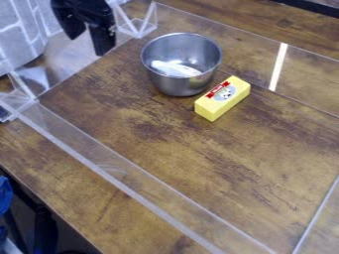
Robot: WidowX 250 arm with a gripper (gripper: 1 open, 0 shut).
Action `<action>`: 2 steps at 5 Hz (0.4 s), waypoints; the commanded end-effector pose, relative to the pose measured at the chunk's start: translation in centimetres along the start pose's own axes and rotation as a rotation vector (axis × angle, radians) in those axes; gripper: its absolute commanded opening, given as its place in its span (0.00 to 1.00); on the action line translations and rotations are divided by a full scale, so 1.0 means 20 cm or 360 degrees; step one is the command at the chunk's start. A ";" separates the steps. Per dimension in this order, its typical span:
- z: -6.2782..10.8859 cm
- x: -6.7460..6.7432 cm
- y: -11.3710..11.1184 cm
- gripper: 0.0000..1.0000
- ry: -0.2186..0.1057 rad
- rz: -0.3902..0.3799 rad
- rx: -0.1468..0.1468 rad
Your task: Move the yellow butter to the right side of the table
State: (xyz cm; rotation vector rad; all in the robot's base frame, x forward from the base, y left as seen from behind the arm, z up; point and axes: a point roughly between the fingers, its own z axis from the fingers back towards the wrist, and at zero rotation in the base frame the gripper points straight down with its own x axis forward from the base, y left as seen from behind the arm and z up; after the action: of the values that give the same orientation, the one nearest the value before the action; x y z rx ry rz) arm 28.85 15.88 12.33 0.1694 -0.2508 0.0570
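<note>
While the gripper (101, 40) hung over the table's (172, 159) far-left corner, dark and blurred, whether its jaws were released or clenched could not be told; nothing was visibly held. Butter (223, 97): a yellow box with a white and red label, lying flat on the wood near the table's middle, just beside the front-right rim of the bowl (181, 63) and well apart from the gripper. Clear acrylic panels (106, 169) lined the table's edges.
</note>
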 end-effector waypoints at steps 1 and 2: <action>0.00 0.06 0.05 1.00 -0.0042 0.0023 0.0043; 0.03 0.09 -0.03 1.00 -0.0052 -0.0025 0.0013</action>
State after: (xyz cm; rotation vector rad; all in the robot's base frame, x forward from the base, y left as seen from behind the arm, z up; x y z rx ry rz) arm 29.90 15.22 11.00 0.1495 -0.2192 0.0480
